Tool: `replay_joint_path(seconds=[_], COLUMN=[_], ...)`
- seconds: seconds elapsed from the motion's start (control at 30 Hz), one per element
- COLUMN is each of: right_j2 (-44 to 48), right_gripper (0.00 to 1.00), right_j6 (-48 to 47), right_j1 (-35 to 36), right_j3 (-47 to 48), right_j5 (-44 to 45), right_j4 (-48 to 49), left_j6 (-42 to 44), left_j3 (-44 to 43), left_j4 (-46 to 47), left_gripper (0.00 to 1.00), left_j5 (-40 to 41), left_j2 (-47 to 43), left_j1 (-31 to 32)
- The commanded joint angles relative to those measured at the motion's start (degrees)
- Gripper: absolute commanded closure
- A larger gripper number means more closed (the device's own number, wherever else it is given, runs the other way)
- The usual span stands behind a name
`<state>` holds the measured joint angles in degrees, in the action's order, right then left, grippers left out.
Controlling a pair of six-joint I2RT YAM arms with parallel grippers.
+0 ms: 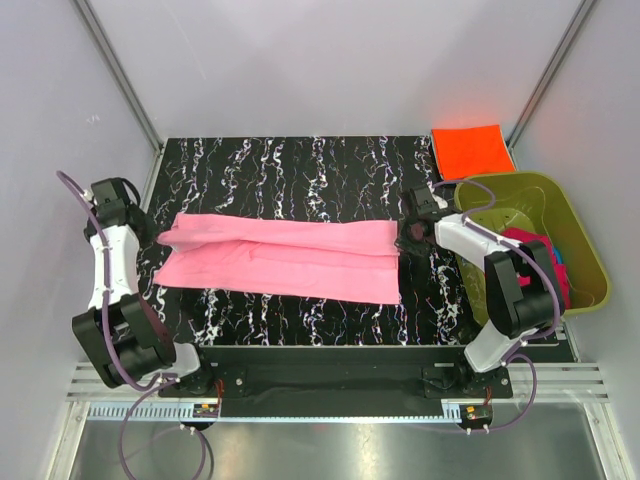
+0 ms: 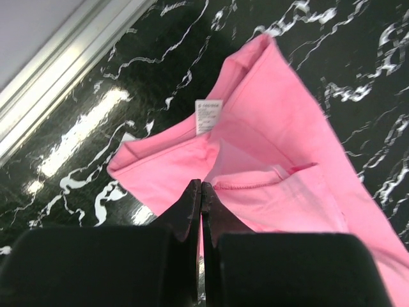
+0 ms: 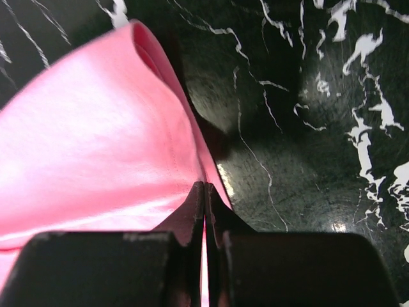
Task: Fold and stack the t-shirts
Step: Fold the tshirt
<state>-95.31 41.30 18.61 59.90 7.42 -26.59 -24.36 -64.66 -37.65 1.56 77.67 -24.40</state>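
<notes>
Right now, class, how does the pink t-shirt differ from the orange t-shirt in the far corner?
The pink t-shirt lies stretched as a long band; the orange t-shirt is a compact folded rectangle. The left gripper and right gripper pinch the pink t-shirt's ends; nothing touches the orange t-shirt. The pink t-shirt lies mid-table; the orange t-shirt, at the far right corner. Both are plain, single-colour fabric.

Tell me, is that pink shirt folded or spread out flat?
Partly folded: the pink shirt lies as a long narrow band with layers overlapping along its middle, not yet folded across.
</notes>
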Motion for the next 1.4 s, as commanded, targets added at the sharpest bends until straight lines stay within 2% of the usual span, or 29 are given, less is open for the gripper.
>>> replay_joint_path(seconds=[0.0,0.17,0.33,0.4,0.53,0.6,0.8,1.03,1.23,1.37], right_j2=[2.1,1.7,2.4,3.5,5.3,6.4,8.3,2.6,-3.2,-1.6], right_gripper=[1.00,1.00,1.00,0.97,0.78,0.75,0.77,0.77,0.80,0.79], right_j6=[-1.0,-1.0,-2.4,-2.7,-3.2,-2.5,0.4,0.8,-0.6,-3.1], right_j1=[-0.2,-0.3,-0.2,-0.3,-0.3,-0.3,-0.2,0.0,-0.1,-0.1], right_j3=[-2.7,-4.5,-5.1,-5.7,-6.1,-5.8,-3.7,-3.2,-4.1,-4.3], right_j5=[-1.2,0.3,-1.3,-1.7,-4.4,-4.8,-7.2,-9.8,-5.1,-4.3], right_j4=[2.2,3.1,4.4,4.5,4.5,3.1,1.5,3.3,3.5,2.9], left_j6=[1.2,-0.8,-1.0,-1.0,-1.1,-1.0,0.5,0.4,1.9,3.4], left_j3=[2.6,8.4,8.9,8.9,9.7,10.1,10.5,12.9,12.7,11.4], left_j4=[1.3,3.4,4.4,4.6,4.9,5.1,5.1,6.5,6.8,5.9], left_gripper=[1.00,1.00,1.00,1.00,1.00,1.00,1.00,1.00,1.00,1.00], left_j5=[3.2,1.5,1.5,1.3,1.1,1.1,3.2,1.7,0.0,-0.2], left_j2=[-2.3,-4.5,-2.4,-1.4,-0.7,-0.7,-0.8,0.6,4.0,4.3], left_j1=[-0.5,-0.7,-0.7,-0.7,-0.7,-0.7,-0.6,-0.7,-0.7,-0.7])
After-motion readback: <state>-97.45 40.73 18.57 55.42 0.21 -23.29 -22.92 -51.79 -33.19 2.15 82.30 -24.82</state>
